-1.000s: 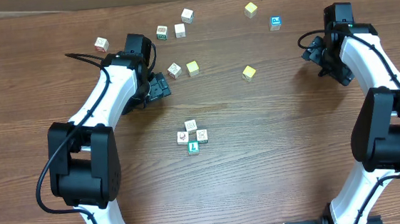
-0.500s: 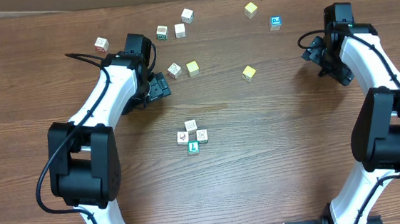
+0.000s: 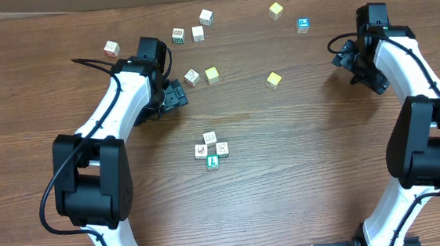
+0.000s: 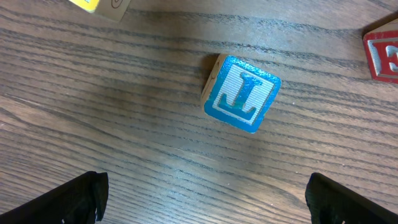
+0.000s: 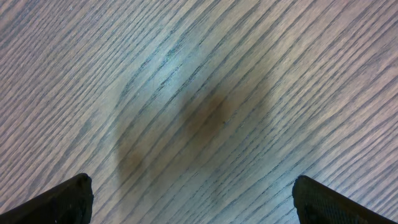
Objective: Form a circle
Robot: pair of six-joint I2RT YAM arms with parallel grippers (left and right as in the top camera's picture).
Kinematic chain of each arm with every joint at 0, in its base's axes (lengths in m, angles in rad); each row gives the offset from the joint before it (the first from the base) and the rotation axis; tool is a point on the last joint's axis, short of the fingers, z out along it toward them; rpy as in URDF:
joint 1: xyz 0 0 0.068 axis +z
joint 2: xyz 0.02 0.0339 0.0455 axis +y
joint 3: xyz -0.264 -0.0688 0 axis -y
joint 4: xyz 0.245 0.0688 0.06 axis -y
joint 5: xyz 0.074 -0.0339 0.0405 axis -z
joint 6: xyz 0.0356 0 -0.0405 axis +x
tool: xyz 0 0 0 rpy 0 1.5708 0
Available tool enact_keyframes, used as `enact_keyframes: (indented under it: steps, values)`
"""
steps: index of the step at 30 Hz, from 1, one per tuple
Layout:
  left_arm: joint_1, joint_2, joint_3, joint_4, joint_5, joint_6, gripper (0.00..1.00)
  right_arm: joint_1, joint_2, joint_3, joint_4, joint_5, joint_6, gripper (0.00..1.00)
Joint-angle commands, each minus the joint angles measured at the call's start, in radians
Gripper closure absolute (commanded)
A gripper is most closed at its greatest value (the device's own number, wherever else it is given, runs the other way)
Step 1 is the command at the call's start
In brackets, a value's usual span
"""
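Observation:
In the overhead view, the circle [image 3: 211, 150] is a tight group of tiny cubes at mid-table: three whitish ones and a green-faced one [image 3: 212, 162] at its near side. My left gripper [image 3: 177, 96] hovers up and to the left of it, open and empty. In the left wrist view the left gripper [image 4: 205, 208] shows only bare wood between its dark fingertips [image 4: 78, 199], with a blue-faced T cube [image 4: 242, 93] lying ahead. My right gripper [image 3: 347, 56] stands open at the far right, well away from the group. In its own wrist view the right gripper [image 5: 196, 202] holds nothing.
Loose cubes lie across the far half of the table: whitish ones [image 3: 112, 47] [image 3: 192, 77] [image 3: 206, 16], yellow ones [image 3: 212, 74] [image 3: 274, 79] [image 3: 276, 10] and a blue-faced one [image 3: 303, 24]. A red-faced cube [image 4: 382, 56] and a yellow one [image 4: 93, 3] edge the left wrist view.

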Motion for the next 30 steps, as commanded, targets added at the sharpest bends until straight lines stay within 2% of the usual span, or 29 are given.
enact_keyframes:
  steps: [1, 26, 30]
  values:
    - [0.005, 0.010, 0.014, 0.002, -0.010, -0.002, 0.00, 0.002, -0.026, 0.000, 0.005, 0.003, 0.000, 0.00]
    - [0.005, 0.010, 0.014, 0.002, -0.010, -0.002, 0.00, 0.002, -0.026, 0.000, 0.005, 0.003, 0.000, 0.00]
    - [0.005, 0.010, 0.014, 0.002, -0.010, -0.002, 0.00, 0.010, -0.071, 0.000, 0.004, 0.003, -0.001, 0.00]
